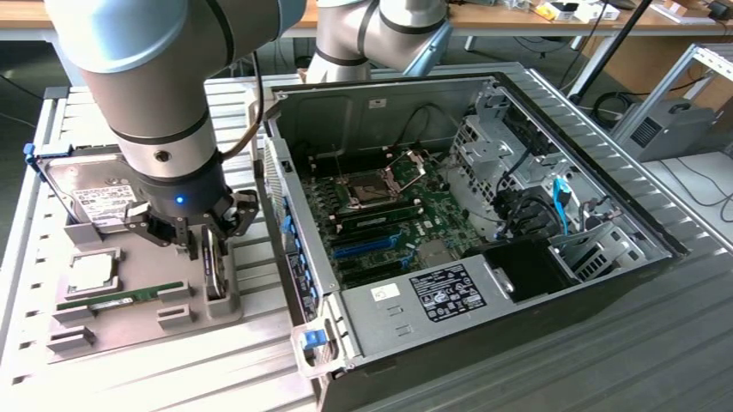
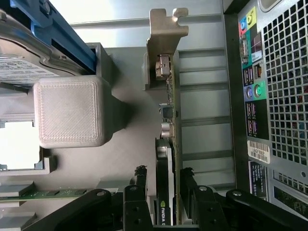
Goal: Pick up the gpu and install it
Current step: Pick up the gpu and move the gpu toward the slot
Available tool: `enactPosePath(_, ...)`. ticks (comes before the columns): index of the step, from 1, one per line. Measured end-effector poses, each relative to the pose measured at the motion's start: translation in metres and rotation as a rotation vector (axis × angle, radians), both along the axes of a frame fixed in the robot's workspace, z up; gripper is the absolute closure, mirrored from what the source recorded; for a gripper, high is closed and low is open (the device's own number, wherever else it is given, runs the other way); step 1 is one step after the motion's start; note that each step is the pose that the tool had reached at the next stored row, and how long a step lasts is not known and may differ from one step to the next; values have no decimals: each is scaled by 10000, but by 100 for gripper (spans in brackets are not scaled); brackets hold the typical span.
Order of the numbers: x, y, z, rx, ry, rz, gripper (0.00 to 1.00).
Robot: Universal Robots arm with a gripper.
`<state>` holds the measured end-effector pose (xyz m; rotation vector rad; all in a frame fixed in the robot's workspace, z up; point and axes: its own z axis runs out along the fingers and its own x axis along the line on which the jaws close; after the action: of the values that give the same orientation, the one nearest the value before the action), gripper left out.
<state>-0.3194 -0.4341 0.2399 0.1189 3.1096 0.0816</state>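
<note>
Our tool (image 2: 163,172) sits astride the gpu (image 2: 163,154), which stands on edge in its gray holder (image 1: 154,257), long axis running straight away from the tool, bracket end farthest. We cannot tell whether it is clamped.

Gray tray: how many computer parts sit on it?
4: hard drive at its far end, CPU mid-tray, memory stick beside the CPU, gpu on edge under the end effector. The arm may hide more.
</note>
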Motion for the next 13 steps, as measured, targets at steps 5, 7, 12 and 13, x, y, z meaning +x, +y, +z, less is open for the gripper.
enactPosePath(5,8,-1,0,0,0,-1,59)
enactPosePath(7,9,-1,0,0,0,-1,59)
enactPosePath(12,8,-1,0,0,0,-1,59)
enactPosePath(13,8,-1,0,0,0,-1,59)
